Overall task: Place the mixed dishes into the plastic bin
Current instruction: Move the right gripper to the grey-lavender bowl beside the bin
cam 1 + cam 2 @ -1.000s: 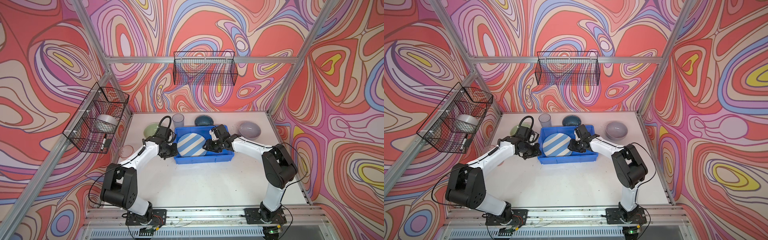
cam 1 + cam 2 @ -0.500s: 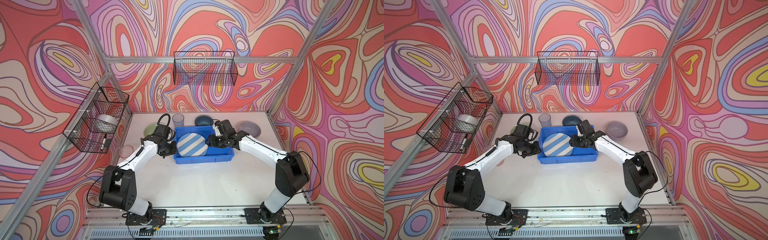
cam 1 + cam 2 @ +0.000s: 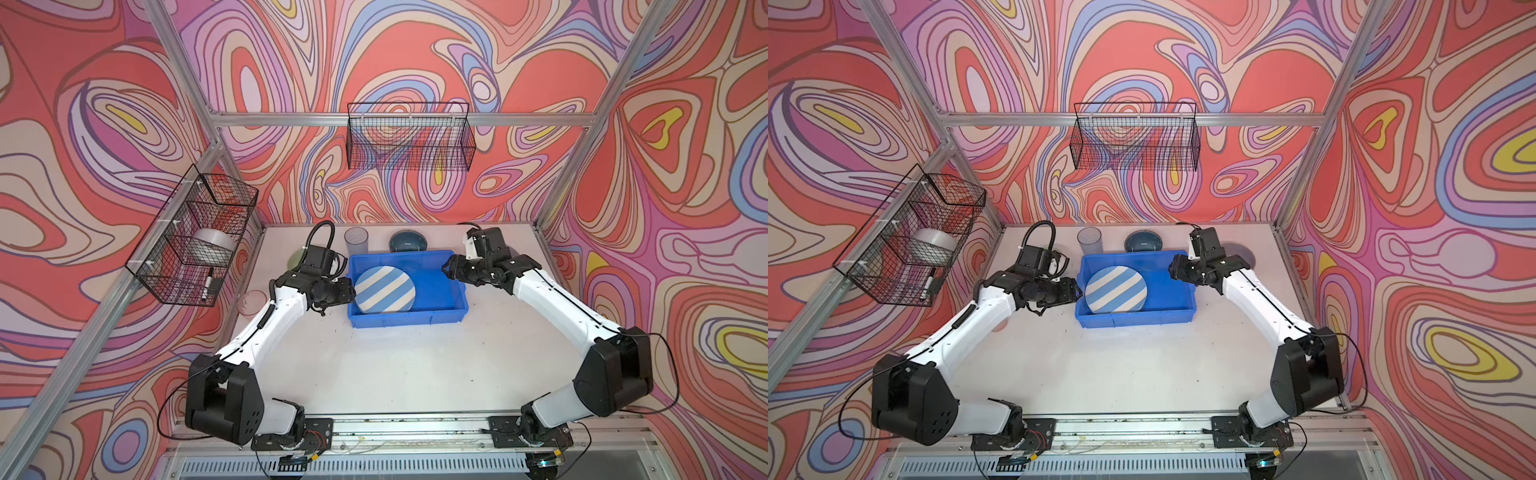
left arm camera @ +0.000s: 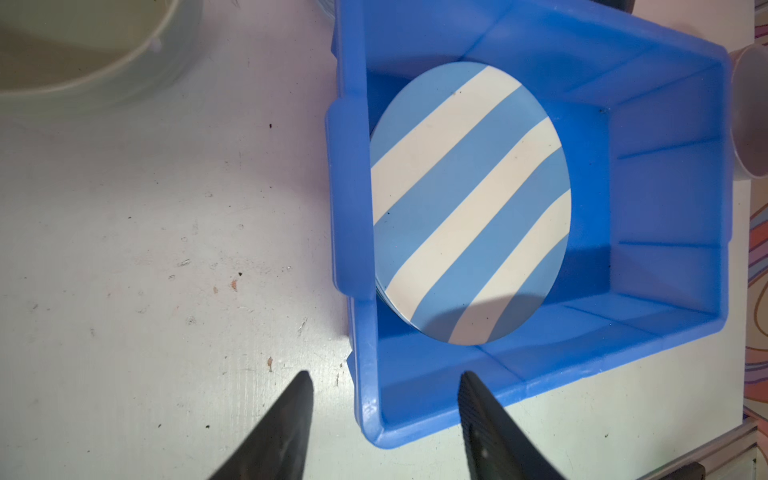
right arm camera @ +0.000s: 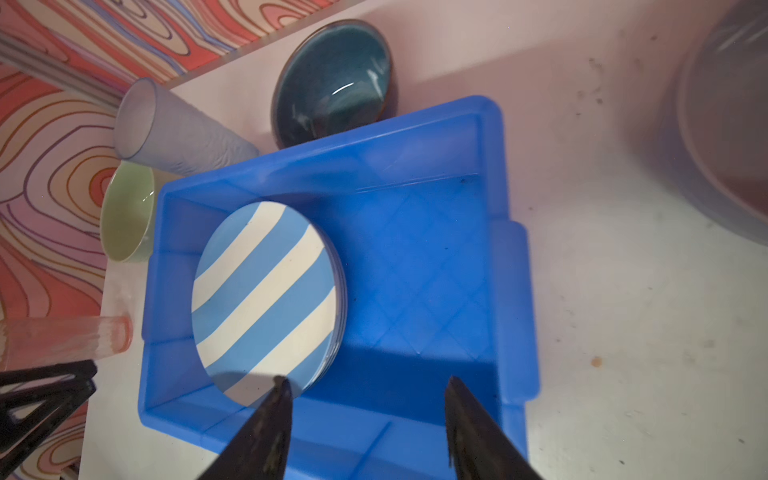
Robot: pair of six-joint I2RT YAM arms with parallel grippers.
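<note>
Both arms have backed off the striped plate (image 3: 384,289) since a second ago. The right pincer (image 3: 446,268), then over the middle of the blue bin (image 3: 409,322), now hangs by its far right corner. The left pincer (image 3: 351,291) was nearly pressed together at the plate's left edge and is now spread, just outside the bin's left wall.

In the left wrist view the left pincer (image 4: 384,374) stands spread and empty, one finger over the bench (image 4: 145,249) and the other over the bin (image 4: 349,208). The right wrist view shows the right pincer (image 5: 368,380) spread too, with nothing between its fingers, above the bin (image 5: 511,291).

The striped plate (image 5: 266,303) lies face up in the left half of the bin, and more rims show layered under its edge. The right half shows only the bin's bare floor.

On the bench outside the bin:
- the bluish tumbler (image 3: 356,241) and dark blue bowl (image 3: 408,242) behind the far wall
- the pale green bowl (image 5: 126,216) off the far left corner
- the pink tumbler (image 3: 251,300) further left
- the lavender bowl (image 5: 727,124) to the right, mostly hidden by the right arm in both top views

The wire basket (image 3: 191,241) on the left wall holds a white tape roll (image 3: 212,245) and a marker (image 3: 206,284).
</note>
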